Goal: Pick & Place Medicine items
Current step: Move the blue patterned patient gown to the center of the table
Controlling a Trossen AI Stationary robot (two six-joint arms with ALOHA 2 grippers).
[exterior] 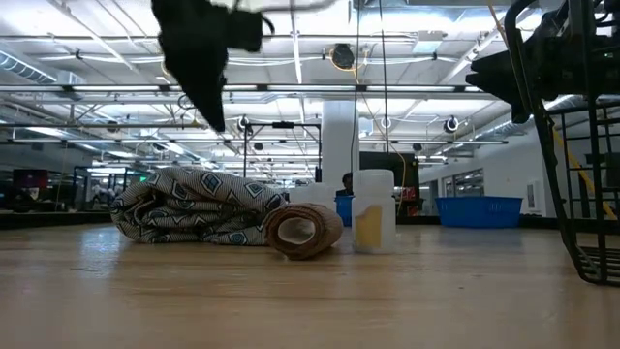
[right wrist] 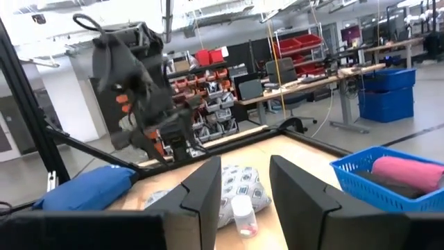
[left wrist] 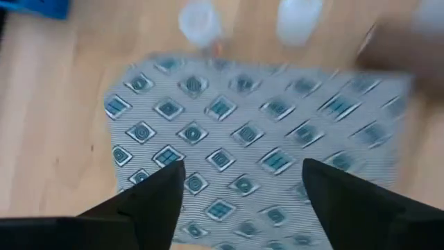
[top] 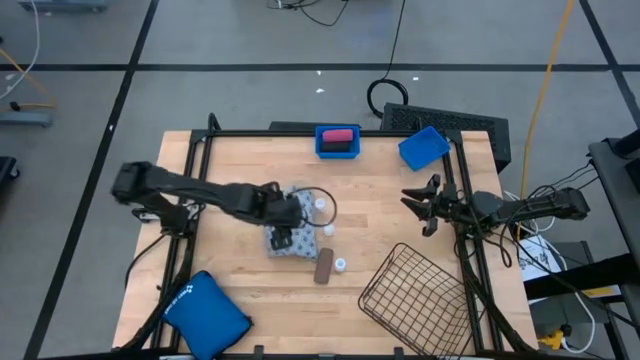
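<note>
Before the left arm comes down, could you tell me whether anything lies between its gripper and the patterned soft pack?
Nothing visible does. The left gripper hangs open directly over the patterned soft pack, bare fabric between its fingers. The three white vials sit beyond the pack's far edge, clear of the gripper.

No readable text, label, brand or number shows on any item, bin or surface in view.

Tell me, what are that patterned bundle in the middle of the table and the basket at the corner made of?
The patterned pack looks like soft woven cloth, matte: it folds and slumps, and its printed diamonds bend with the creases. The basket seems to be thin dark metal wire in an open grid, since the table shows through it; it may be coated, I can't tell.
</note>
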